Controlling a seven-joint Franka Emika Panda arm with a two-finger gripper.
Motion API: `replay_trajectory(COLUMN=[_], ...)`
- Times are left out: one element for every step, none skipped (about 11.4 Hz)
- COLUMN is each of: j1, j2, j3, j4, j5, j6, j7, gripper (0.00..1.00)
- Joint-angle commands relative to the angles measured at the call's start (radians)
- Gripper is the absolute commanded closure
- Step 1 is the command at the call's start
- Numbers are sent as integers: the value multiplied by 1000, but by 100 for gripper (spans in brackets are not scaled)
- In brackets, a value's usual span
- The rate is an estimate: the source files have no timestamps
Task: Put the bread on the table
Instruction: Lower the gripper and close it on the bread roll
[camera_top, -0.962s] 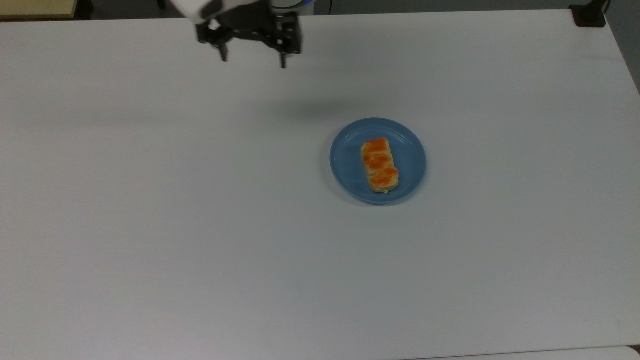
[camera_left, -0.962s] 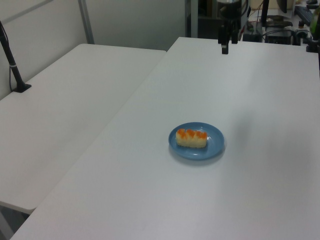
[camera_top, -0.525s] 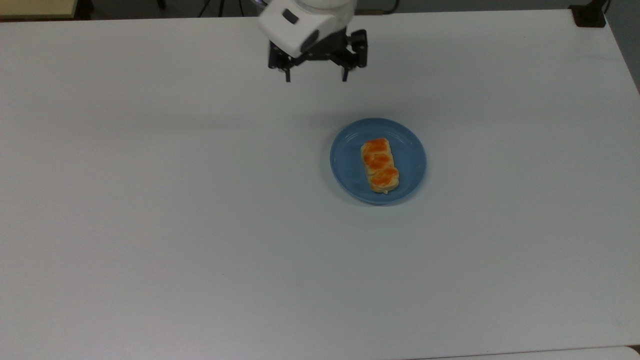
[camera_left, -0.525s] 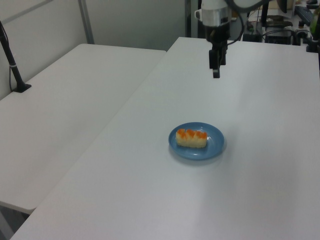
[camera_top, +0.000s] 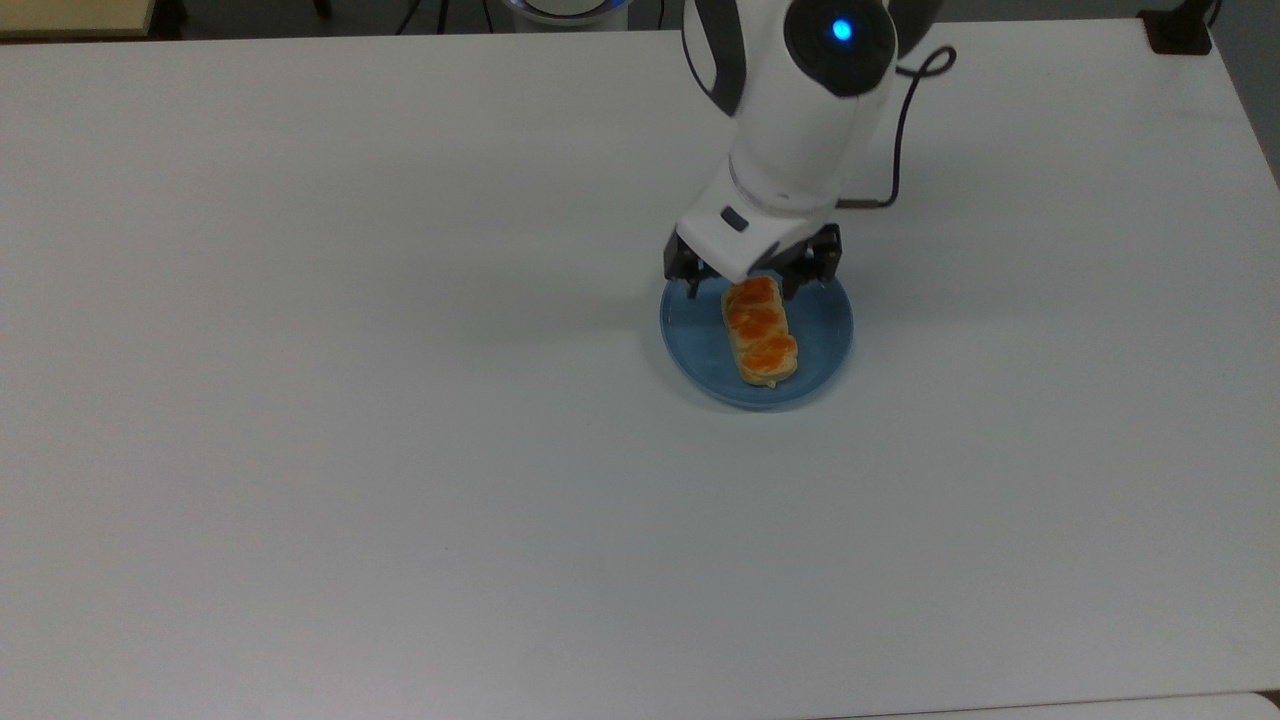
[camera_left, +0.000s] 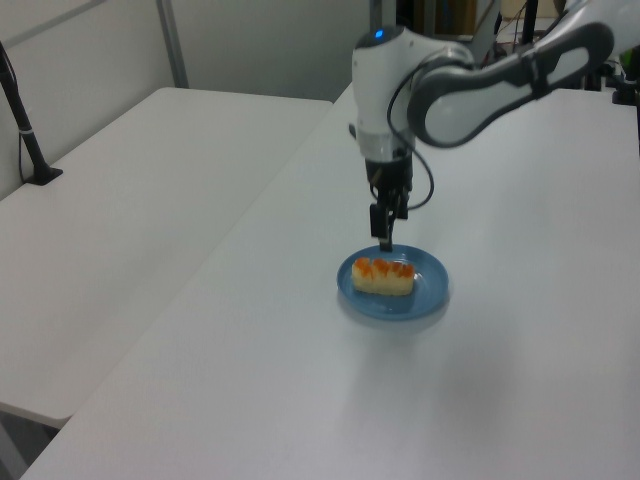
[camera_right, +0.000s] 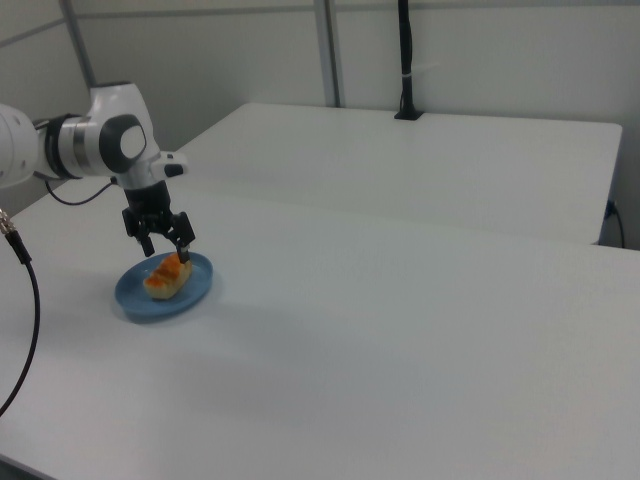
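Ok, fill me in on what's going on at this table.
A white robot arm has its open claw over the far end of the bread, one finger on each side, not yet gripping. The bread lies on a blue plate on the white table. The job is to get the bread off the plate and onto the table, so the grasp looks about to happen.

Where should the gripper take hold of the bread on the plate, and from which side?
Probably from above, across the middle of the bread. It lies flat on the plate, long axis up and down in the top view, so its narrow width suits the open gripper, which hangs over its far end.
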Motion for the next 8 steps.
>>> replay_trajectory(j1=[42, 44, 44, 44, 44, 42, 42, 41], j2=[54, 65, 67, 67, 65, 64, 61, 54], j3=[-24, -23, -21, -20, -20, -20, -20, -20], j4=[-3, -3, -3, -3, -3, -3, -3, -3], j5=[-12, -12, -12, -12, -12, -14, -12, -11], j6=[77, 89, 92, 91, 91, 91, 89, 80], j7=[29, 30, 33, 33, 30, 27, 27, 26], gripper=[0, 5, 19, 36, 54, 68, 79, 83])
